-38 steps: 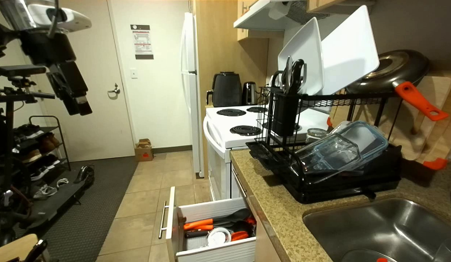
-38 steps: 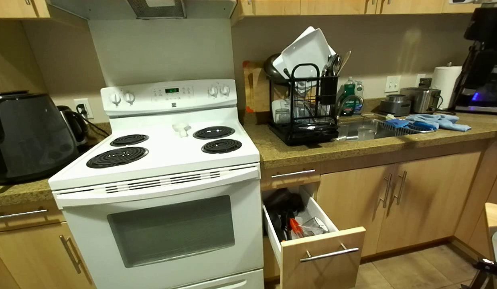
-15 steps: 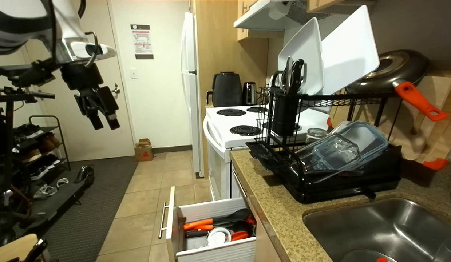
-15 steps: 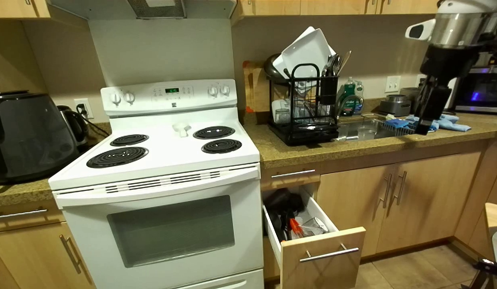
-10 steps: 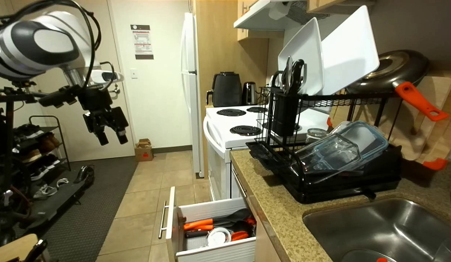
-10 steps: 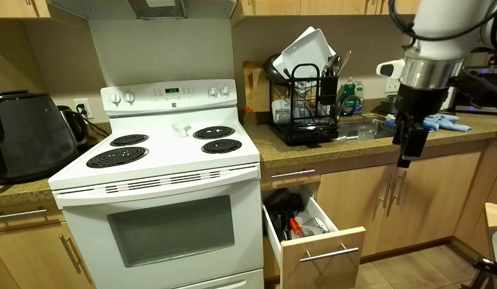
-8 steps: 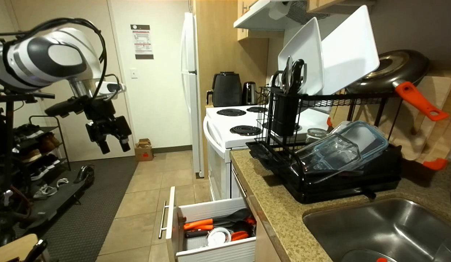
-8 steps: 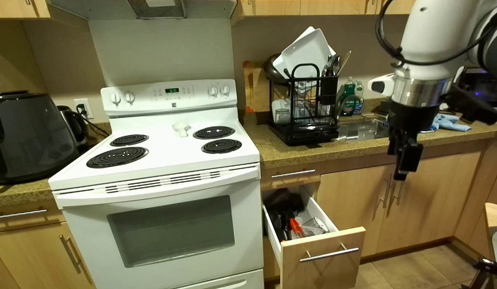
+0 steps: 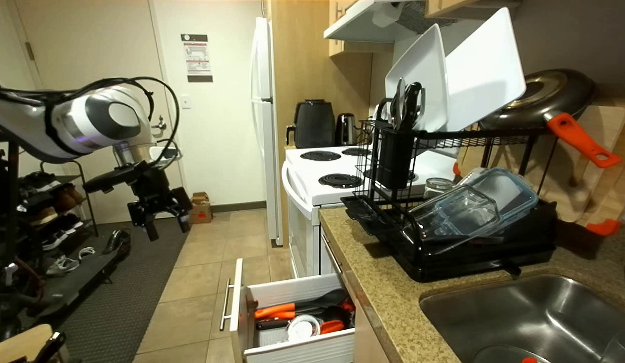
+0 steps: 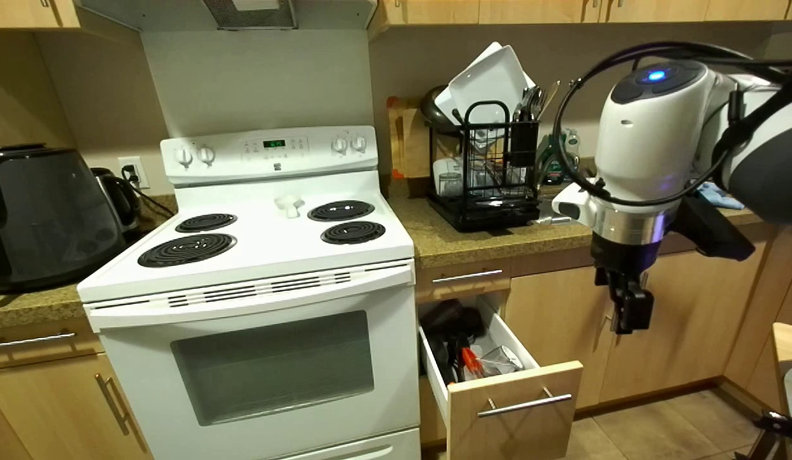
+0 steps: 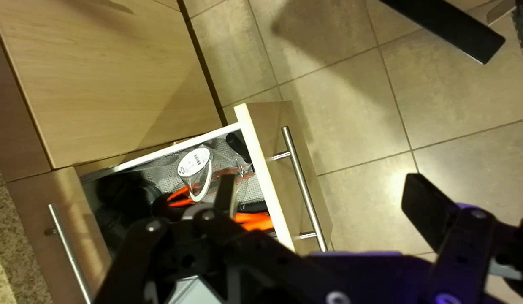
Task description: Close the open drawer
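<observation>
Wrist view: spread wide, with a broad gap between the fingers [image 11: 426, 211] of the gripper [image 11: 319, 185] and nothing pinched there. Hanging in mid-air, apart from the bar handle [image 11: 304, 185] and, in both exterior views, higher than the open drawer [image 9: 302, 352]. Pulled well out beneath a closed upper drawer [image 10: 459, 287], just beside the stove [image 10: 261, 255], with the front panel [image 10: 507, 437] facing out from the counter [image 9: 388, 297]. Inside, orange-handled utensils [image 9: 274, 310] and a clear item [image 11: 196, 162] with a white label.

By judgement, in hand: the approach, with the push not yet begun. Next, lower to the height of the front panel, on its outer side, then press straight towards the counter, near the middle of the handle. Perhaps bring the fingers together first, for a firmer pusher and less risk of hooking the bar. Avoid pushing at one end, likely to skew the slide, and beware of dipping inside instead of in front. Already beyond the panel's face? Hard to tell.
</observation>
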